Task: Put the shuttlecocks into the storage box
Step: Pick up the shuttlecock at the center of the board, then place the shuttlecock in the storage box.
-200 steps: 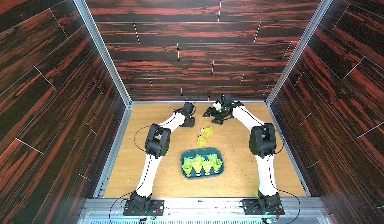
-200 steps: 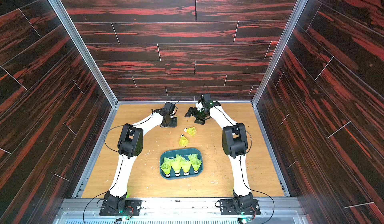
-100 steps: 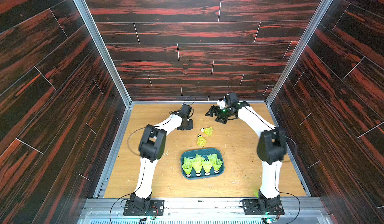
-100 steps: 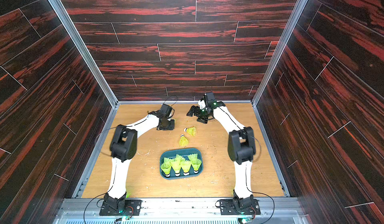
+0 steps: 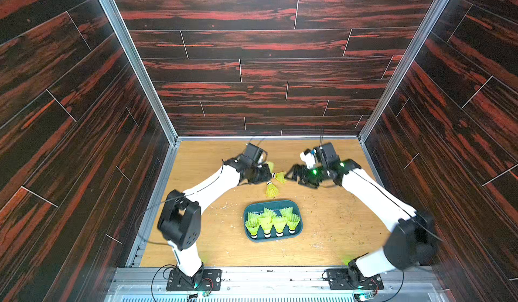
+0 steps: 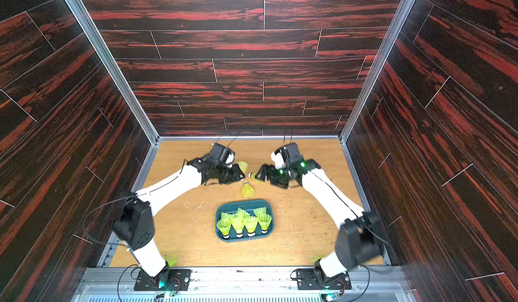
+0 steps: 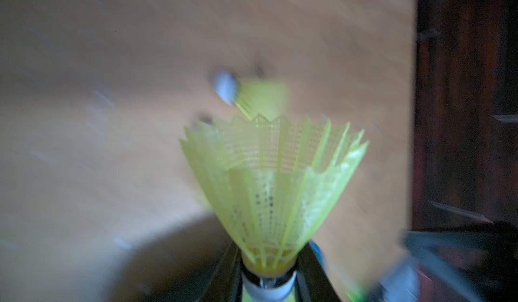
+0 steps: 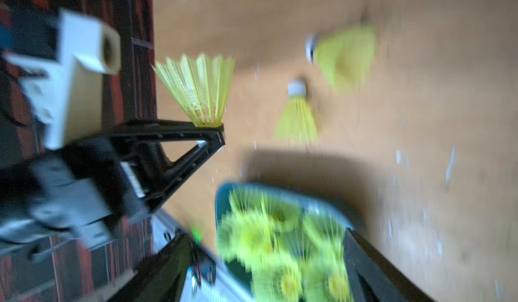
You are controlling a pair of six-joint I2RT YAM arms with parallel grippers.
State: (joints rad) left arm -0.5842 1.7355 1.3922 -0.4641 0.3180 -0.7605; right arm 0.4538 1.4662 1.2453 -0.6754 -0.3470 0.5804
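The shuttlecocks (image 7: 274,197) are meshed translucent plastic, the storage box (image 5: 249,208) smooth plastic, the tabletop (image 5: 336,225) matt, scuffed wood.

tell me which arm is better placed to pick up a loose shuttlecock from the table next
Right. The right gripper is open, empty and beside a loose shuttlecock on the table. The left gripper is shut on a held shuttlecock that has yet to go into the storage box.

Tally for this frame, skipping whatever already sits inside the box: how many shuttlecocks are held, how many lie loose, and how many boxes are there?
Held shuttlecock, gripped in the left gripper: 1
Loose shuttlecocks, lying on their sides: 2
Storage box: 1
Total: 4
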